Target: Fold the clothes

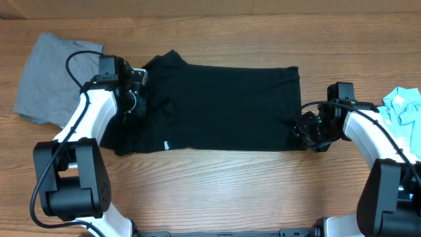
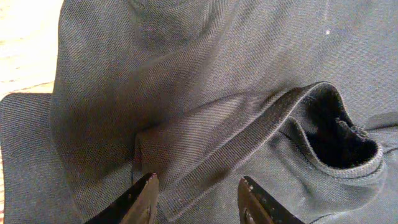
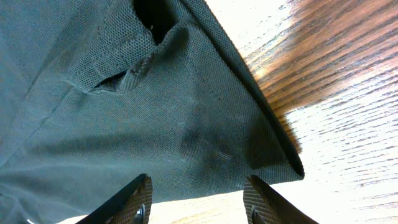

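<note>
The clothes' large black shirt point(image 1: 217, 108) lies spread flat across the middle of the table, tiny white lettering near its front edge. My left gripper point(image 1: 135, 99) hovers over the shirt's left end by the collar. In the left wrist view it point(image 2: 199, 190) stands open, its fingertips point(image 2: 148, 194) on either side of a ribbed collar band point(image 2: 249, 140) without pinching it. My right gripper point(image 1: 307, 130) sits at the shirt's front right corner. It point(image 3: 198, 190) is open too, with the shirt's corner edge point(image 3: 249, 155) just beyond its tips and bare table between them.
A grey garment point(image 1: 52, 79) lies crumpled at the far left, partly under the left arm. A light-blue garment point(image 1: 402, 105) lies at the right edge behind the right arm. Wooden tabletop point(image 1: 217, 191) runs along the front.
</note>
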Controlling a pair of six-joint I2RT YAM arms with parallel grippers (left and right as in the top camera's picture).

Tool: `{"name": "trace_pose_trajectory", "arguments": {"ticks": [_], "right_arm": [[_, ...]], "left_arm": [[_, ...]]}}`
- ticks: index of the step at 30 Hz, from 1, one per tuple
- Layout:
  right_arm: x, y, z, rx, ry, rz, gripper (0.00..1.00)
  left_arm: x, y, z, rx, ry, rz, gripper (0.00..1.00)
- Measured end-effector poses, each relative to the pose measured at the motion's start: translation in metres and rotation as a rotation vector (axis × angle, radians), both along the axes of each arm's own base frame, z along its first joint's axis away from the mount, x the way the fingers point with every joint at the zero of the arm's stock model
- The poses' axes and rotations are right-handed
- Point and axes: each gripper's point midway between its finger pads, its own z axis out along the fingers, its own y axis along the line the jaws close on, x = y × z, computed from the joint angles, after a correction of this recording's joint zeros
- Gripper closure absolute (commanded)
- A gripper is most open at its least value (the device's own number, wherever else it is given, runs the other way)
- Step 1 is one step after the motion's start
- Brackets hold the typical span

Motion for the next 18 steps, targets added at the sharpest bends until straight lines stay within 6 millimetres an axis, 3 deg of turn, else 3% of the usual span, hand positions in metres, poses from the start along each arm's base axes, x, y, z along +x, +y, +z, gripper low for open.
{"name": "trace_pose_trajectory", "arguments": {"ticks": [5, 9, 13, 18], "right_arm": [[0.0, 0.0, 0.0, 0.0, 0.001, 0.0, 0.49], [-0.001, 0.0, 0.0, 0.0, 0.006, -0.001, 0.49], [-0.002, 0.0, 0.0, 0.001, 0.007, -0.001, 0.49], [-0.002, 0.0, 0.0, 0.001, 0.009, 0.0, 0.49]], "left_arm": [[0.0, 0.0, 0.0, 0.001, 0.001, 0.0, 0.52], [0.0, 0.001, -0.005, 0.004, 0.012, 0.003, 0.68], [-0.001, 0.002, -0.013, 0.009, 0.03, 0.002, 0.96], [-0.008, -0.002, -0.016, -0.01, 0.058, -0.002, 0.96]]}}
